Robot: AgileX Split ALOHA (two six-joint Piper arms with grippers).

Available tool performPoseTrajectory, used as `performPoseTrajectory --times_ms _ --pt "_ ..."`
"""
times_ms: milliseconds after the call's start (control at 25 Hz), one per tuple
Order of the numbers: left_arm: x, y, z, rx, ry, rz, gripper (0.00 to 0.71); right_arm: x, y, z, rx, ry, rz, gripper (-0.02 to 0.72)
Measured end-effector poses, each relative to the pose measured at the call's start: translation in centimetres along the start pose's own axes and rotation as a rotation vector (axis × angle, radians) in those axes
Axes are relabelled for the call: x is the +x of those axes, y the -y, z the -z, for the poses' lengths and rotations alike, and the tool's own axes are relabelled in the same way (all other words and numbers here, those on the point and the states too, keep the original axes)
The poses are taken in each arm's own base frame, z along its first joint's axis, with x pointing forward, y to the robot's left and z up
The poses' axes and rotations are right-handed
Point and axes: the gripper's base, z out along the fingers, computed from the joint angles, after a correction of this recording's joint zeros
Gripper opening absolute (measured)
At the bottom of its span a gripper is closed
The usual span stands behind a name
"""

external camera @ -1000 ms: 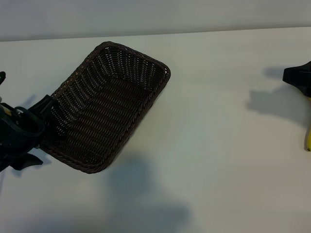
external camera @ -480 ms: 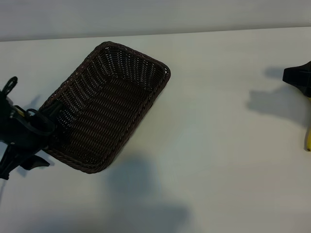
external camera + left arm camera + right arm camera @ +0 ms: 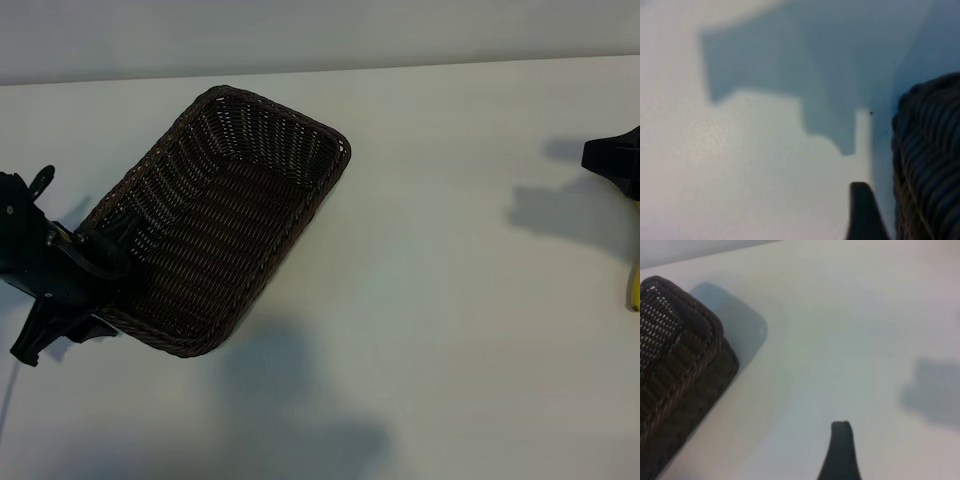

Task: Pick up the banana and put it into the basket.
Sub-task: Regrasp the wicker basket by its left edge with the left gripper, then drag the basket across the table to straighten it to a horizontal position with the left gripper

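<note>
While we are seeing only a yellow tip of the banana (image 3: 634, 288), well apart from the basket (image 3: 225, 215), it is lying just beside the right gripper (image 3: 615, 162), fingers spread. The left gripper (image 3: 55, 270) is hugging the basket's rim; we cannot tell its fingers.

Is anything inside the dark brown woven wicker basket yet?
No. The dark brown woven wicker basket shows only bare weave inside. The left gripper covers its near-left corner. The yellow banana lies at the far right edge of the white table, below the right gripper.
</note>
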Motion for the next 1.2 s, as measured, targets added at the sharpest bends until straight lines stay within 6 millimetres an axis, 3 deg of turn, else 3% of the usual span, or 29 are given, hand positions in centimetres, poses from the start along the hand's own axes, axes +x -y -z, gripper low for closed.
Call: performPoseTrajectory --times_ms 200,240,1200 --pt "0.0 0.0 -0.2 0.000 -0.002 0.007 0.199 0.0 0.0 0.0 0.000 0.000 0.000 0.584" --pt "0.0 0.1 -0.2 0.011 0.003 0.009 0.173 0.0 0.0 0.0 0.000 0.000 0.000 0.584" --pt "1.1 1.1 -0.1 0.128 -0.115 -0.075 0.172 0.0 0.0 0.0 0.000 0.000 0.000 0.584"
